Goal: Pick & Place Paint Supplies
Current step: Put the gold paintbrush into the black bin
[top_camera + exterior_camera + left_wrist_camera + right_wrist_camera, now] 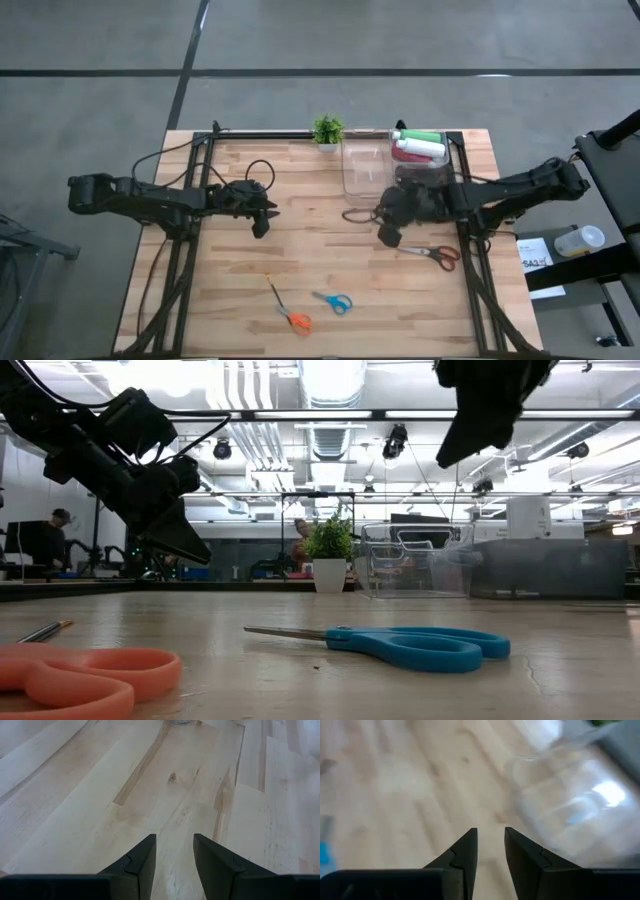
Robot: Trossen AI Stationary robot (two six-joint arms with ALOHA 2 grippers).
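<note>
Scanning from the left edge: every place below is given relative to the clear plastic bin (364,168) at the back of the pale wooden table (230,300).
Left gripper (262,220): well to the left of the bin, raised above bare boards, fingers (142,860) parted with nothing between them; probably parked clear of the work.
Orange-handled scissors (291,315): well in front of the bin and left of it, lying flat near the front edge.
Small green potted plant (327,131): just left of the bin at the back edge, upright; décor, not a supply.
Blue-handled scissors (334,302): well in front of the bin, flat, beside the orange pair.
Right gripper (388,232): just in front of the bin, lifted off the table, jaws slightly apart and empty; it points left, toward bare boards, likely between trips.
Squeeze bottles (417,146): green, red and white ones lie bunched just right of the bin, touching one another, presumably staged for picking.
Red-handled scissors (436,253): in front of the bin and to its right, flat.
Bin's contents: none.
</note>
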